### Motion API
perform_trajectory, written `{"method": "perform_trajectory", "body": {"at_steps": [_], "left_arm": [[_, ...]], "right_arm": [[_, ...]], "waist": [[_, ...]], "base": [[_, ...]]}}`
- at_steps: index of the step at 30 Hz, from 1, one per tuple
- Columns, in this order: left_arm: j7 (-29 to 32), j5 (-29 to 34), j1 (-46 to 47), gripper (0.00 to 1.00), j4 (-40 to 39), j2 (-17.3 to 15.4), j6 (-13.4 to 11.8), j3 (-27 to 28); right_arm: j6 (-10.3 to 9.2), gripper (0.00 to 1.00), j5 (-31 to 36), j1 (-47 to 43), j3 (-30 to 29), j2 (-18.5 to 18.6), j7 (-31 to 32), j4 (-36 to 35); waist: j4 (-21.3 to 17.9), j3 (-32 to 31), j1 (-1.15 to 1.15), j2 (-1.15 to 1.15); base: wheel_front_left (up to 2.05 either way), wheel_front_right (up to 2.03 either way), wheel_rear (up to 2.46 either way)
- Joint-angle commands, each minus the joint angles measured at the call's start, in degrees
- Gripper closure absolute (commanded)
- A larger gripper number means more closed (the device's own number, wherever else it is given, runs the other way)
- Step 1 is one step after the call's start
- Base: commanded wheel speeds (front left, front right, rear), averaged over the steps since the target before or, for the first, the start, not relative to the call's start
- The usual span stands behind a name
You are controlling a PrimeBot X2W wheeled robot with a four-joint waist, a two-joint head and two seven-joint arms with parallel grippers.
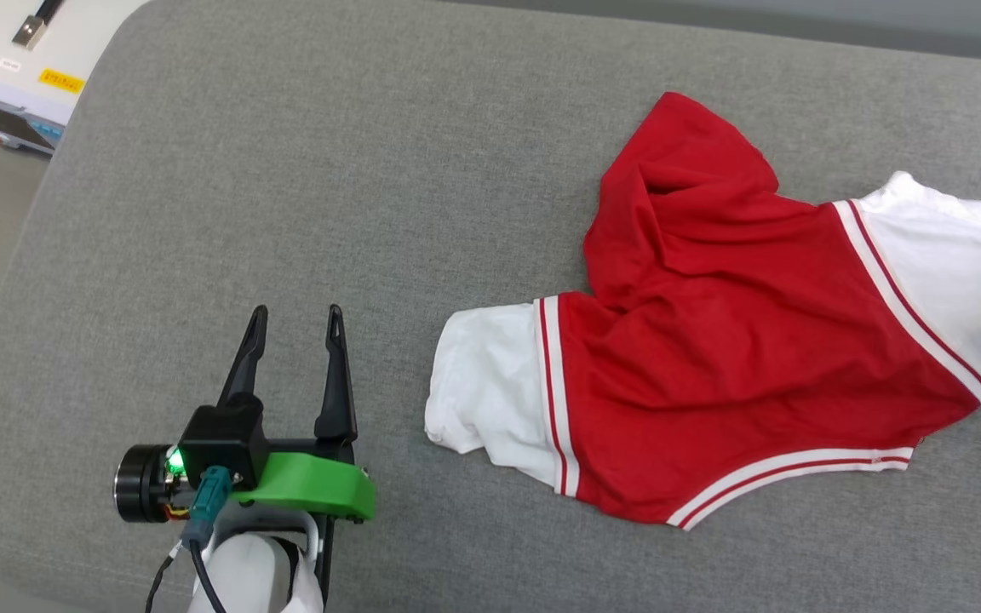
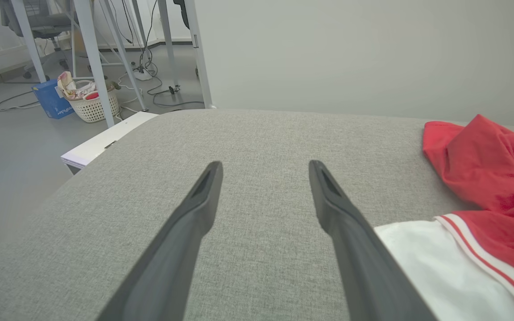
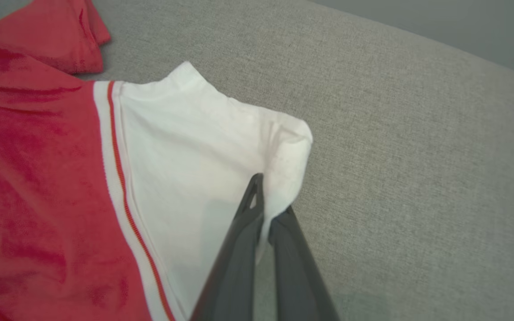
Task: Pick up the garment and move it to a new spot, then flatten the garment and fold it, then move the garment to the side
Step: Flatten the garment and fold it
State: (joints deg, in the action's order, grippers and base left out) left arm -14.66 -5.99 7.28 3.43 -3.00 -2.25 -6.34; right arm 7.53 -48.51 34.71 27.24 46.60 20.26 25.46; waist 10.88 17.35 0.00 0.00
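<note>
**One red garment on a grey surface, one sleeve pinched in my right jaws**

There is one garment (image 1: 712, 340): a red jersey-style shirt with two white short sleeves and red-and-white striped trim. It lies rumpled on the right half of the grey fabric surface (image 1: 329, 170), with a red fold bunched up at its far side. No lettering shows on the side facing up.

I have two sets of jaws. My right jaws are closed on the edge of the right-hand white sleeve (image 3: 203, 147), and the cloth is nipped between the two dark fingers (image 3: 239, 249). In the head view only a dark tip shows, at the right edge of the picture on that sleeve.

My left jaws are open and empty, with their two fingers (image 1: 335, 375) spread apart over bare grey fabric. They are near the left-hand white sleeve (image 1: 490, 383) but apart from it.

On the floor beyond the surface, the left wrist view shows one pale woven basket (image 2: 94, 104). It holds a heap of crumpled patterned cloth and something red. One blue box (image 2: 51, 100) stands just beside the basket; I cannot tell what it contains.
</note>
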Motion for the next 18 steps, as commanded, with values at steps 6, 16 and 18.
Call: {"method": "perform_trajectory", "body": {"at_steps": [6, 16, 18], "left_arm": [[-0.3, 1.0, -2.4, 0.00, 0.3, 0.1, 0.8, 1.0], [-0.3, 1.6, -2.8, 0.00, 0.7, 0.1, 1.7, 1.3], [-0.3, 1.7, -2.8, 0.00, 0.9, 0.1, 1.8, 1.3]], "right_arm": [[-0.04, 1.00, -4.0, -13.1, -5.9, 3.4, -2.6, -3.7], [-0.04, 1.00, -6.0, -28.9, -15.8, -0.2, -2.0, 1.4], [-0.04, 1.00, -5.3, -29.9, -16.1, -1.9, -1.3, 3.1]], "waist": [[-3.5, -5.2, 0.00, 0.00], [-3.3, -5.5, 0.00, 0.00], [-3.2, -5.7, 0.00, 0.00]], "base": [[0.00, 0.00, 0.00], [0.00, 0.00, 0.00], [0.00, 0.00, 0.00]]}}
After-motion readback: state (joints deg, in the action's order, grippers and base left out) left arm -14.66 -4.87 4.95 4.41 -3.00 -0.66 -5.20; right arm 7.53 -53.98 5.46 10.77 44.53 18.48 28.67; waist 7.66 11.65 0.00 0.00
